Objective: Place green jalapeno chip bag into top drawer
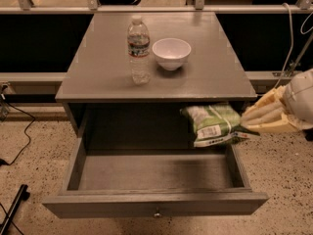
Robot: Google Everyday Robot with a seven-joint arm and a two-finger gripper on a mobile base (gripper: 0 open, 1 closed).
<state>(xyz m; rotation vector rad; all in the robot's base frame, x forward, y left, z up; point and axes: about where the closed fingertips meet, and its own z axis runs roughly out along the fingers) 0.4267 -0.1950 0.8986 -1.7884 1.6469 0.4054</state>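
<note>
The green jalapeno chip bag (pixel 213 124) has white label patches and hangs in the air over the right rear part of the open top drawer (pixel 155 173). My gripper (pixel 247 121) comes in from the right edge and is shut on the bag's right end. The drawer is pulled all the way out below the cabinet top, and its inside is bare. Its small knob (pixel 157 213) shows on the front panel.
A clear water bottle (pixel 139 49) and a white bowl (pixel 171 53) stand on the grey cabinet top (pixel 210 72). A cable (pixel 19 141) and a dark leg (pixel 12 212) lie on the speckled floor at the left. A railing runs behind the cabinet.
</note>
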